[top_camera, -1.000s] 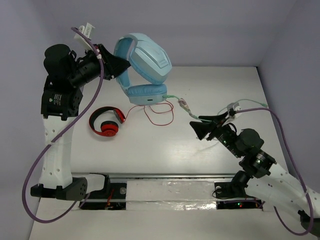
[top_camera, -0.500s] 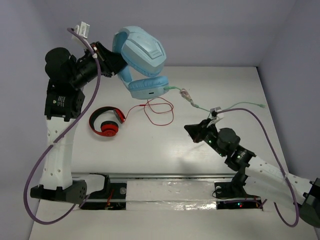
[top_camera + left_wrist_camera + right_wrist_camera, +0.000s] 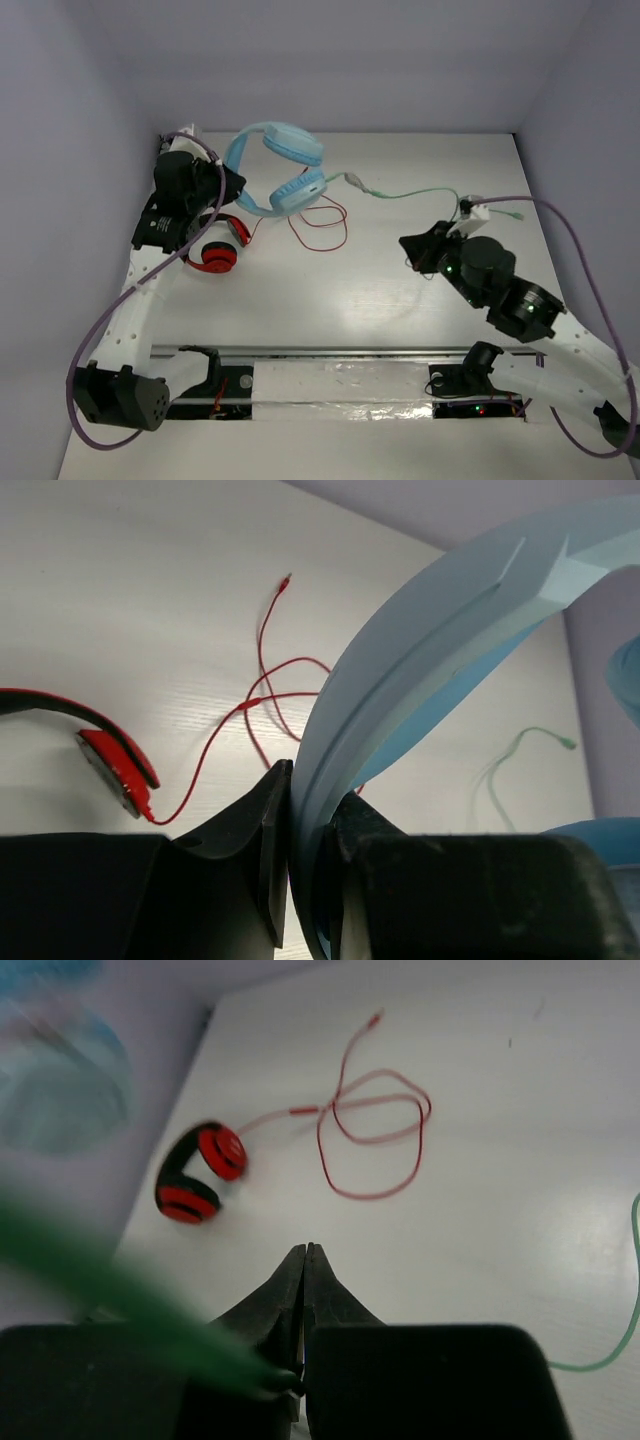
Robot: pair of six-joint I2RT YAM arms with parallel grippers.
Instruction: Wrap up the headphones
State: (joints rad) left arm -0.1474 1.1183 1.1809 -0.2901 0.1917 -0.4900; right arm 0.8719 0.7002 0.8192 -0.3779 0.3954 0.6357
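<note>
Two tools, both closed. Left tool (image 3: pixel 305 815) clamped on the wide headband of the light blue headphones (image 3: pixel 285 165), at the far left of the table (image 3: pixel 350 300). Right tool (image 3: pixel 304 1260) pressed fully together, the green cable pinched between the fingers, well apart from the ear cups. Pale green cable (image 3: pixel 420 192) strung rightward from one ear cup, held in the right tool. Red-and-black headphones (image 3: pixel 212 248) and looped red cable (image 3: pixel 325 215) flat on the table, just beside the blue set.
</note>
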